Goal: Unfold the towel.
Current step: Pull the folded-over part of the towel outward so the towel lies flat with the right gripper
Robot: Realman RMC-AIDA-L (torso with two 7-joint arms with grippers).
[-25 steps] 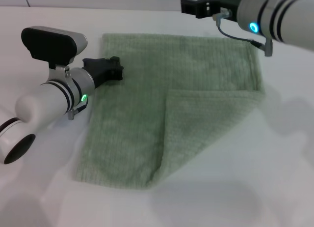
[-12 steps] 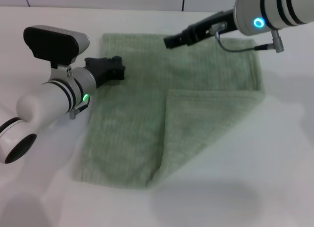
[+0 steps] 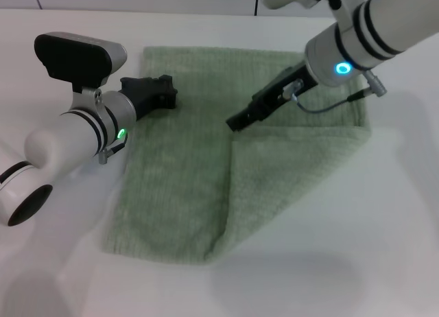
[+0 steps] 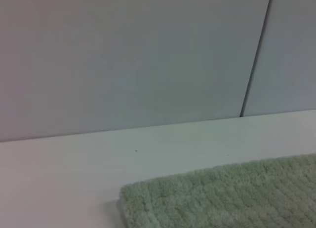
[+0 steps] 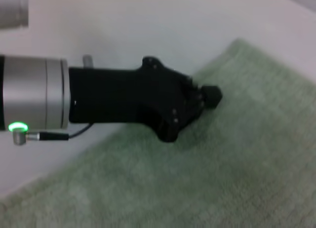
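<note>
The towel [image 3: 240, 152] is lying flat on the white table [image 3: 384, 248], and from the head cam I can see one corner folded back over it, making a doubled triangular flap on the side nearer my right arm. The fold's upper edge runs across from about mid-towel to the right hem.

My right gripper [image 3: 236, 122] is angled down with its tip right at the inner end of that fold edge, low over the cloth. Can't tell if it's touching, and honestly can't tell how far the jaws are apart either.

Left gripper [image 3: 163, 92] sits at the towel's left edge near the far corner, over the hem. In the right wrist cam its jaws look closed up tight, with nothing between them that I can make out.
</note>
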